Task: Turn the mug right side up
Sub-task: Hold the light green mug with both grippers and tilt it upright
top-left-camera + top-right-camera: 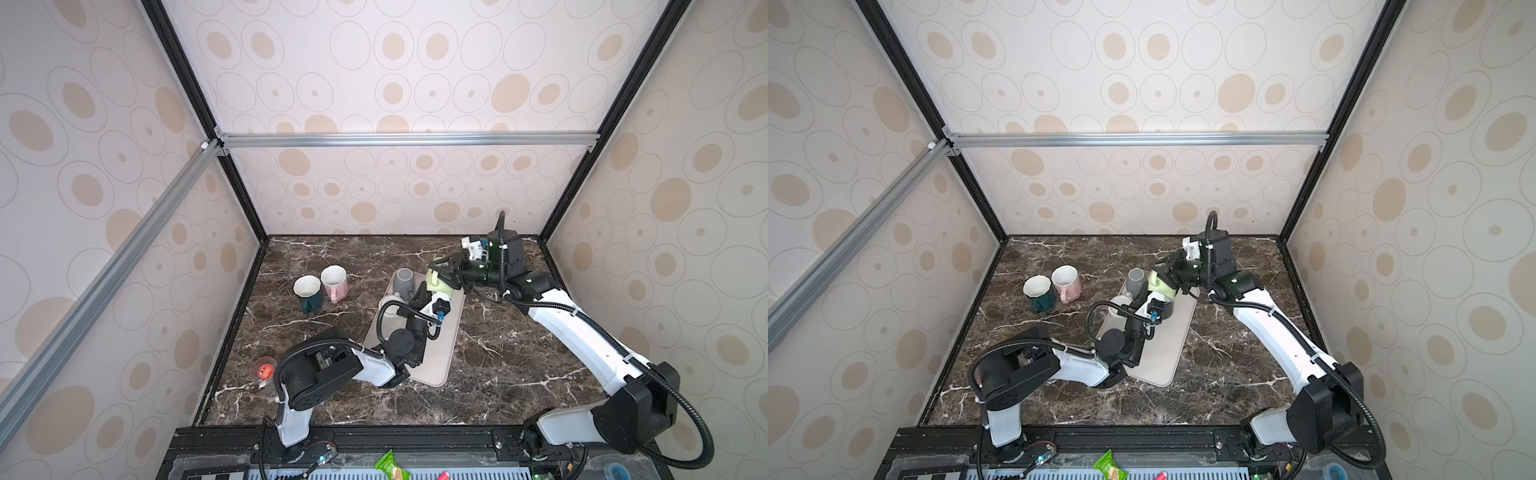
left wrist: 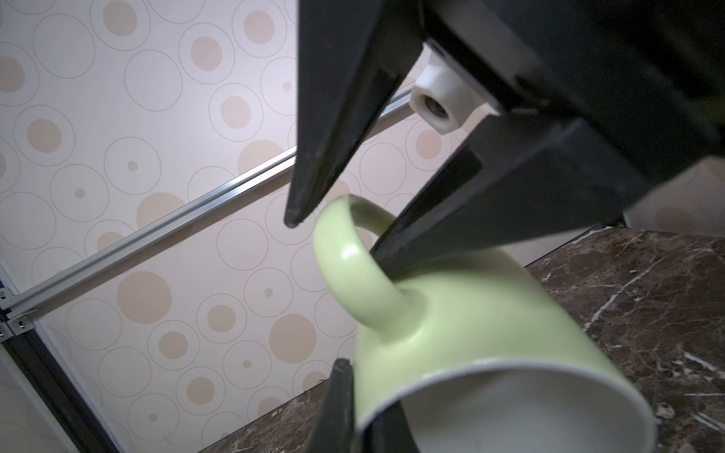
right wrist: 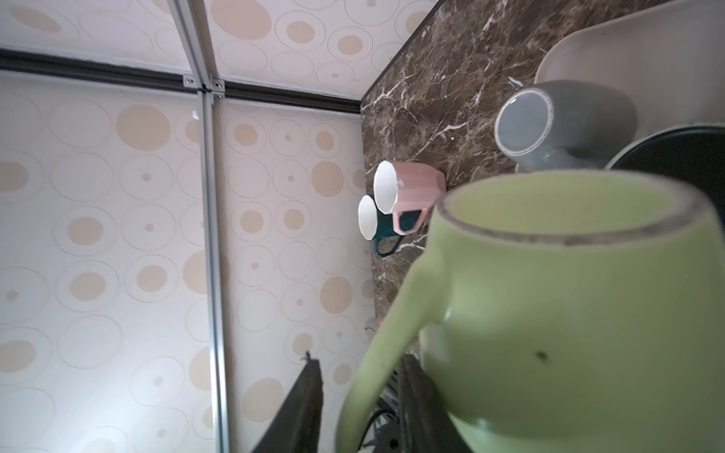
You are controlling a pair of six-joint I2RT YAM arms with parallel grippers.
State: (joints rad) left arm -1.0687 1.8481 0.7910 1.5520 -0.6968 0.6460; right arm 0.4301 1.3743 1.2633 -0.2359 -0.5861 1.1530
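Observation:
The light green mug (image 1: 439, 283) (image 1: 1163, 285) hangs tilted on its side over the far end of the beige tray (image 1: 436, 357). My left gripper (image 2: 365, 412) (image 1: 432, 294) is shut on the mug's rim, one finger outside the wall and one inside the white mouth (image 2: 510, 412). My right gripper (image 3: 359, 361) (image 1: 448, 270) is open; its fingers straddle the handle (image 2: 345, 274) with a gap showing on one side. The mug's base ring (image 3: 569, 219) shows in the right wrist view.
A grey mug (image 1: 403, 280) stands base-up on the tray; a white one (image 1: 388, 305) is partly hidden by my left arm. A teal mug (image 1: 309, 293) and a pink mug (image 1: 336, 282) stand upright at left. A red object (image 1: 265, 370) lies by the left wall.

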